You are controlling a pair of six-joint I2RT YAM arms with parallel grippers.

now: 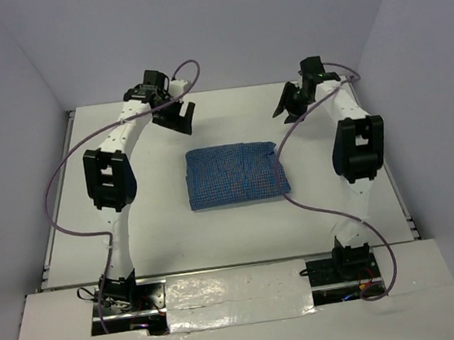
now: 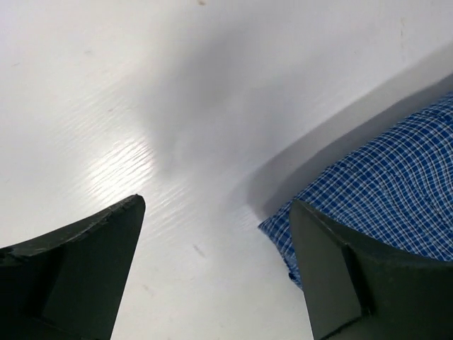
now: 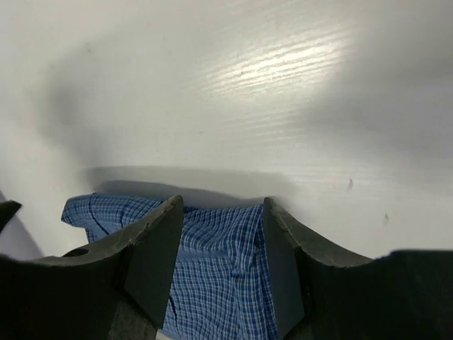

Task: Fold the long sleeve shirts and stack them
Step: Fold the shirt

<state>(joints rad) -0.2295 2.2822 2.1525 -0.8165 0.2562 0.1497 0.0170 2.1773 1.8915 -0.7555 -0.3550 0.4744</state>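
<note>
The blue checked long sleeve shirt [image 1: 236, 175] lies folded into a neat rectangle at the middle of the white table. My left gripper [image 1: 181, 116] hangs open and empty above the table, beyond the shirt's far left corner. In the left wrist view a corner of the shirt [image 2: 396, 177] shows beside the right finger [image 2: 340, 283]. My right gripper [image 1: 289, 105] hangs open and empty beyond the shirt's far right corner. In the right wrist view the shirt [image 3: 219, 255] shows between the fingers, below them and apart from them.
The white table [image 1: 134, 221] has raised side rails on the left and right edges. Purple cables loop from both arms, one [image 1: 285, 143] close over the shirt's right edge. Grey walls stand behind and at both sides.
</note>
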